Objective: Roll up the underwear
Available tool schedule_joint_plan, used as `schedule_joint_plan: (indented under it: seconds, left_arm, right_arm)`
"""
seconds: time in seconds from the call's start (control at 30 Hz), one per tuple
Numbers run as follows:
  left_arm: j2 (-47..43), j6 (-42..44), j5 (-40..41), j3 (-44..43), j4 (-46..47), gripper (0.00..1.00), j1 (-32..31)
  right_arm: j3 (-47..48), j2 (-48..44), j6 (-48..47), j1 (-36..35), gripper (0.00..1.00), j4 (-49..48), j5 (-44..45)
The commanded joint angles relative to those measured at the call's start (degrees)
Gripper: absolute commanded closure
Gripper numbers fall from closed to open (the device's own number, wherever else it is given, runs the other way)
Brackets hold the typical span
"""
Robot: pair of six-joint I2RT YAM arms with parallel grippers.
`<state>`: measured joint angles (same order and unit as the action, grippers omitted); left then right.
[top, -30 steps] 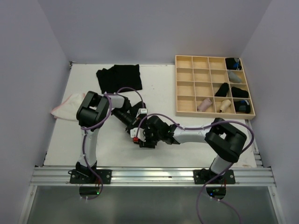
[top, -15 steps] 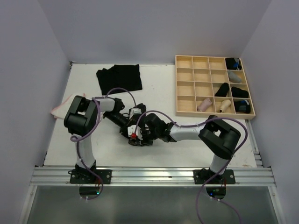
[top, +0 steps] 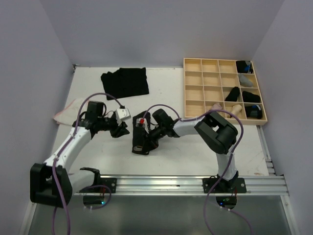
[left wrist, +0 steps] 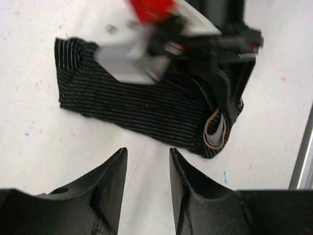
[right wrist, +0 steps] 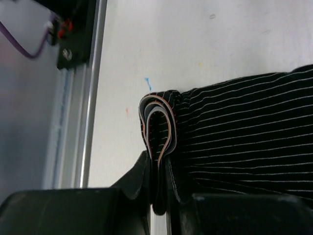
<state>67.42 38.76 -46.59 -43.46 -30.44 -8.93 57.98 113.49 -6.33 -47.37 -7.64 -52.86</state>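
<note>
Right hand (right wrist: 159,171) is pinched narrow on the folded edge of the striped underwear (right wrist: 244,137). Left hand (left wrist: 146,154), partly open and empty, hovers at about its 9 o'clock above the counter (left wrist: 29,147).

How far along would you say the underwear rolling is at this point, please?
Done: several rolls sit in the wooden tray. In hand: the right gripper pinches the folded end of a striped brief, left gripper open nearby. Left: the black pile and the whitish piece lie unrolled.

The left end effector (left wrist: 146,152) hangs parted just short of the folded striped black underwear (left wrist: 122,105).
</note>
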Motion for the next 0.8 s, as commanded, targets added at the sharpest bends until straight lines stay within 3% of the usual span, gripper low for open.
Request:
schedule_joint_plan:
  seconds: [0.0, 0.1, 0.27, 0.43, 0.77]
  left_arm:
    - [-9.28, 10.76, 7.30, 8.38, 3.98, 0.57, -0.12]
    - [-16.32, 19.30, 9.92, 13.92, 1.96, 0.57, -2.92]
    - [-24.87, 20.65, 15.91, 20.52, 8.00, 0.55, -15.05]
    - [-22.16, 22.58, 17.24, 22.02, 11.10, 0.55, -22.35]
    - [-13.29, 23.03, 22.93, 23.95, 19.09, 0.53, -28.60]
  right_arm:
    - [3.80, 7.61, 13.25, 1.58, 1.00, 3.69, -2.59]
    - [5.48, 11.47, 20.64, 2.64, 1.00, 0.53, -4.18]
    - [5.75, 15.44, 29.78, 3.95, 1.00, -5.72, -7.17]
    - [7.41, 18.25, 30.67, 4.40, 1.00, -3.79, -8.49]
    - [11.81, 21.24, 28.04, 5.10, 1.00, 3.15, -8.05]
